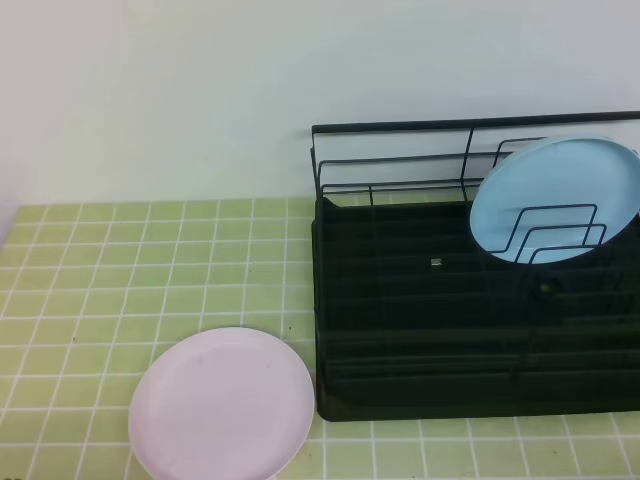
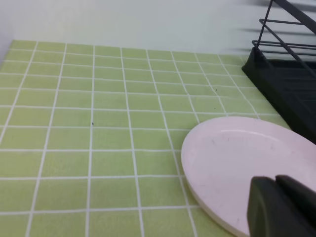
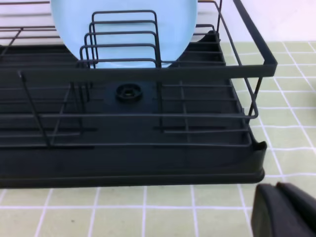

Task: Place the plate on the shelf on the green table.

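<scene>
The green table (image 1: 150, 260) of small tiles carried everything. On its right side stood the black shelf (image 1: 420, 380), a dish rack with wire rails, and a light blue plate (image 1: 555, 195) leaned upright in its wire dividers at the back. The pink plate (image 1: 222, 405) lay flat on the table just left of the shelf's front corner. The left gripper (image 2: 281, 207) hung short of the pink plate, jaws together and holding nothing. The right gripper (image 3: 284, 212) hovered before the shelf, likewise closed and empty.
</scene>
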